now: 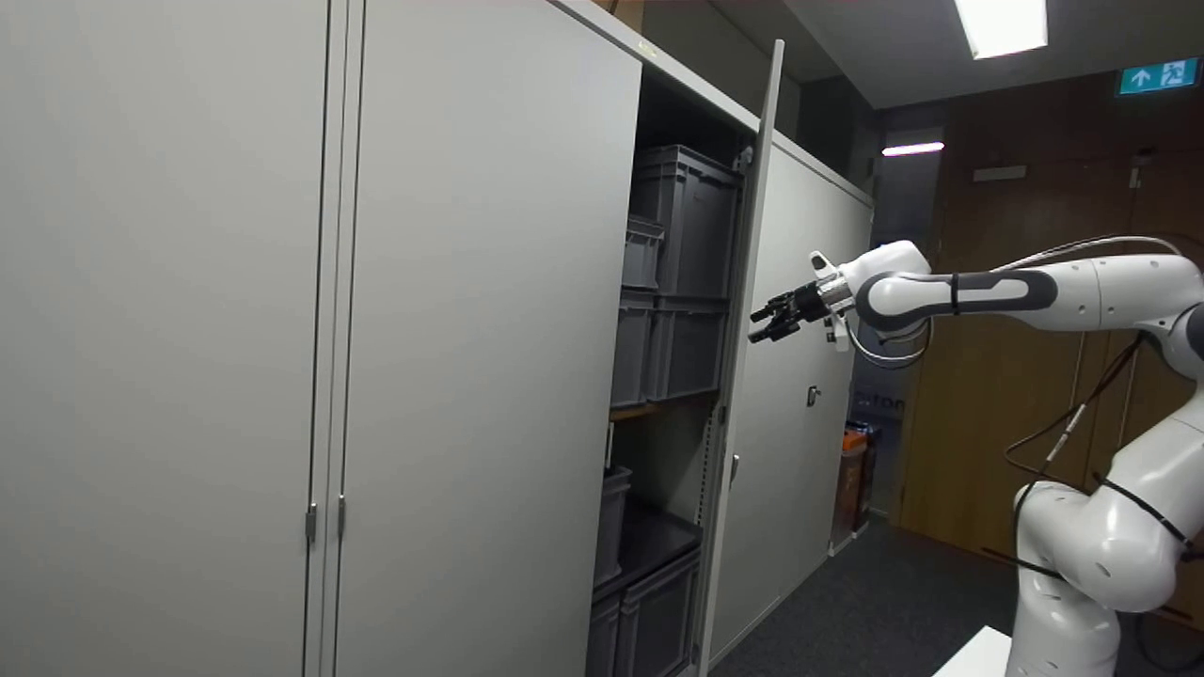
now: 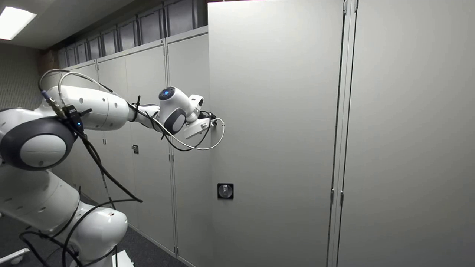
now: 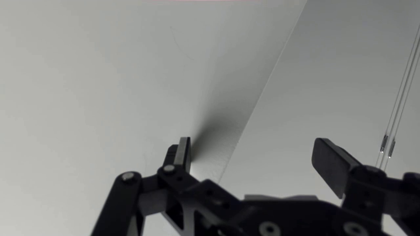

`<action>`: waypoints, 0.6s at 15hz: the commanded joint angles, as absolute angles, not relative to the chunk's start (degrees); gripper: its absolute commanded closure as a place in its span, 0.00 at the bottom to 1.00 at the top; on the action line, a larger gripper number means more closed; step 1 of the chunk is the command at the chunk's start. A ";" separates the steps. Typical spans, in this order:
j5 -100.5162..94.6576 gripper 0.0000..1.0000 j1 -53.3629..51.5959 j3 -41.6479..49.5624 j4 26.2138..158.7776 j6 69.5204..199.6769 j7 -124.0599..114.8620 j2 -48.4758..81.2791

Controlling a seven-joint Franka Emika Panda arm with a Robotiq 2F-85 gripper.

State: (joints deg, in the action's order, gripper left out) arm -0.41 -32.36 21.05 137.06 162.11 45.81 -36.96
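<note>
Standing ajar in an exterior view, the grey cabinet door shows almost edge-on; the black pincer is just beside it, tips directed at the door and spread. Contact cannot be confirmed from here. Through the opening, dark grey crates are stacked on a shelf. To the left of the opening lies a closed panel. The white arm extends from the right; behind it are a wooden door and a lit exit sign.

In an exterior view, the cabinet door presents its broad outer face, with 1 black lock plate near its left edge. The wrist is at that edge, higher than the plate. Cables loop below the wrist, and the pincer is largely hidden.

In the wrist view, the pincer is wide, its 2 fingers well apart. The door's edge runs diagonally between them. The finger on the left of this view is very near the door face and casts a shadow there; whether it touches cannot be told. At the right, 2 metal fittings sit along a seam.
</note>
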 commanded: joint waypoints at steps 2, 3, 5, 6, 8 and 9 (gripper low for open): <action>2.50 0.00 -32.96 20.48 133.70 160.43 47.99 -34.09; 2.70 0.00 -32.87 20.33 133.60 160.40 47.98 -33.85; 3.32 0.00 -32.81 20.18 133.42 160.20 48.02 -33.60; 3.45 0.00 -32.56 20.02 133.46 160.02 47.97 -33.62; 3.22 0.00 -31.05 19.23 135.89 161.68 47.19 -34.64; 3.26 0.00 -31.04 19.22 135.86 161.61 47.20 -34.63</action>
State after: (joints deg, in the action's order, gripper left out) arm 1.35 -32.36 20.48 135.93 161.67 45.92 -34.94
